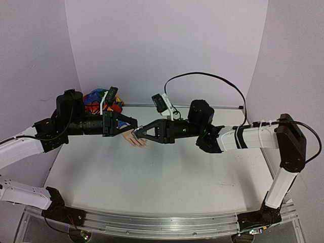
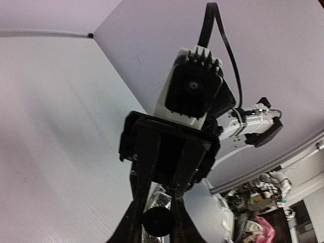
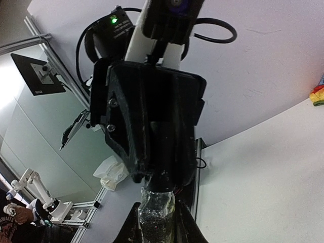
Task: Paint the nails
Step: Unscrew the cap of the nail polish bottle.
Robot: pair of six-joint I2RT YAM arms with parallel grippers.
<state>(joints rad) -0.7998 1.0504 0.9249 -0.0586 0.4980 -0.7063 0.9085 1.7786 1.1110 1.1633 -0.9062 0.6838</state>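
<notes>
A glittery clear bottle [image 3: 157,210] is clenched by the right end effector [image 3: 157,232], its black cap [image 2: 158,221] by the left end effector [image 2: 157,234]. The pale peach plastic hand [image 1: 135,138], judged light and stiff, is best held at the wrist.

No readable text, brand or number anywhere; background clutter [image 2: 263,197] possibly lettered but too blurred.

Top camera looks down from behind — 2 wrist cameras [image 2: 194,86] face each other, close.

Smooth plastic-looking hand [image 1: 135,139], cloth sleeve [image 1: 95,98], matt table [image 1: 162,182], glossy glittery bottle [image 3: 157,211].
</notes>
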